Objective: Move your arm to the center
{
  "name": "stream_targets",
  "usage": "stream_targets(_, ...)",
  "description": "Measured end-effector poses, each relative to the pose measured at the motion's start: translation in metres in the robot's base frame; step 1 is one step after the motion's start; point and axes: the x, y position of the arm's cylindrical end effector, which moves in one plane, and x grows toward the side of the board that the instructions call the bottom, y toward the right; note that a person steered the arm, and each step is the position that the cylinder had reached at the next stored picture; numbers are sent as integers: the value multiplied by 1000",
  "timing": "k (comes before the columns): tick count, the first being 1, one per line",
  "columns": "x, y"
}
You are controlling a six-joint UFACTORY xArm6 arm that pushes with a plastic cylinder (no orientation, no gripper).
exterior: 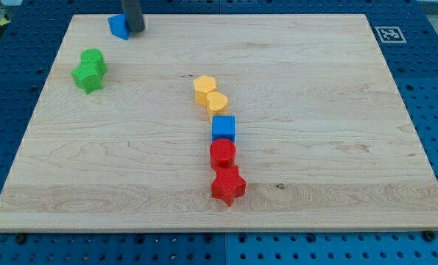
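My tip is at the view's top left, touching the right side of a small blue block near the board's top edge. In the middle of the board a chain of blocks runs downward: a yellow hexagon block, a yellow heart-like block, a blue cube, a red cylinder and a red star block. Each touches its neighbour. The tip is far up and left of this chain.
At the left, a green cylinder touches a green star block. A black-and-white marker tag sits at the board's top right corner. Blue pegboard surrounds the board.
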Motion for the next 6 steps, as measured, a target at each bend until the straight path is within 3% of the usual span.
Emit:
stream_targets(2,-5,-8)
stream_targets(3,-5,44)
stream_targets(4,24,116)
stream_targets(6,193,236)
